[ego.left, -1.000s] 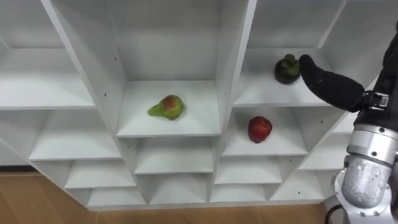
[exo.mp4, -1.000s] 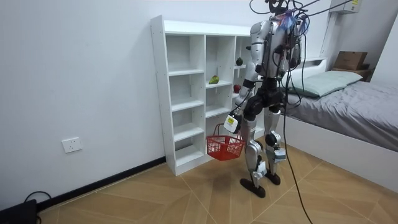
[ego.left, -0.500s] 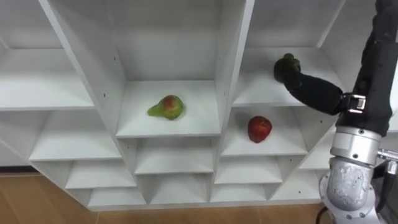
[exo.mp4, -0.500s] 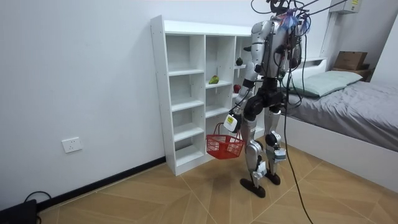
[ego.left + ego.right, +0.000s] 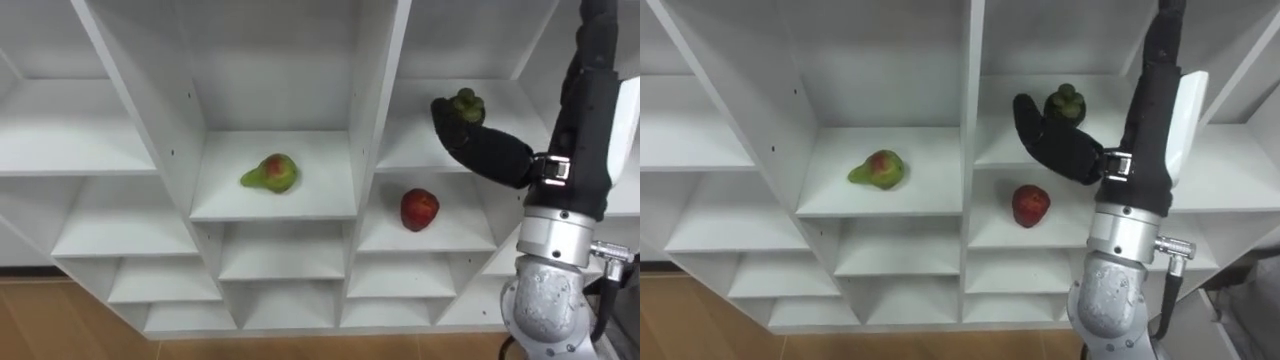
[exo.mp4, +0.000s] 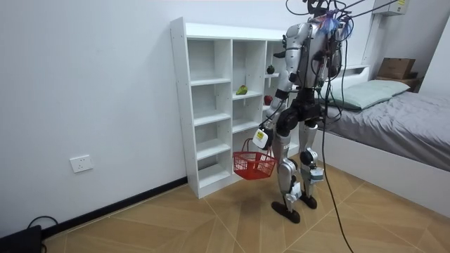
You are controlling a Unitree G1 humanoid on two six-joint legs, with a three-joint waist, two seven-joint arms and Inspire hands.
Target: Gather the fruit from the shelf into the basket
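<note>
left eye view and right eye view look down into a white closet [image 5: 372, 90] of open compartments. the right hand [image 5: 478, 145], black-gloved, reaches in from the right into a compartment of the right-hand column, where a dark green fruit [image 5: 466, 104] sits on the shelf. the hand lies to the right of that fruit, only its thumb reaching in front of it to the left, its fingers [image 5: 441, 112] stretched out beside it rather than wrapped round it; whether they touch it cannot be told. one shelf lower in the same column lies a red apple [image 5: 420, 208], and in the middle column rests a green and red pear [image 5: 270, 173], its narrow end pointing left. in the room view the robot stands upright close before the closet, right arm raised to the shelf, with a bed [image 6: 401, 119] behind it. its left hand [image 6: 264, 133] is low by the thigh, curled on the handle of a red basket [image 6: 253, 167] that dangles above the wooden floor [image 6: 211, 225]
</note>
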